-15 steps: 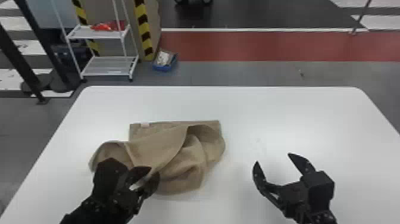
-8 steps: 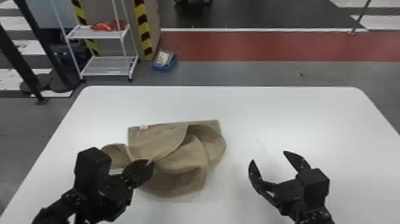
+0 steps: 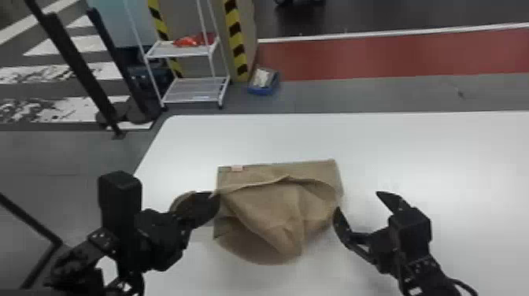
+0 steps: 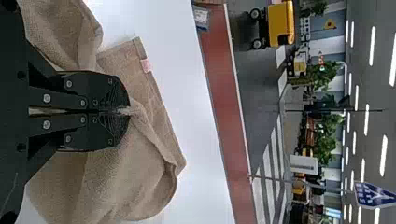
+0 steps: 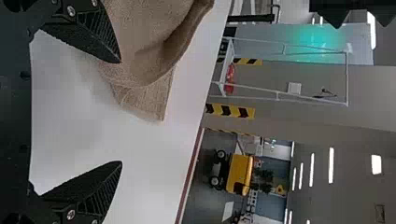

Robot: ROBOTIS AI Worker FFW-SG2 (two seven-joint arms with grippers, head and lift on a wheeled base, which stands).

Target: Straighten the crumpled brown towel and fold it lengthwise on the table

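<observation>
Gripping brown towel (image 3: 271,204) at left side, left gripper (image 3: 212,198) clamped tight; right gripper (image 3: 357,201) open, near towel's right edge, above table (image 3: 472,169).

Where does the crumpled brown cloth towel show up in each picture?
Head view: the towel, just below centre, between left gripper and right gripper.
Left wrist view: the towel, pinched in the left gripper's closed fingers.
Right wrist view: the towel, beside one finger of the open right gripper.
Shared landmark: red floor strip.
</observation>
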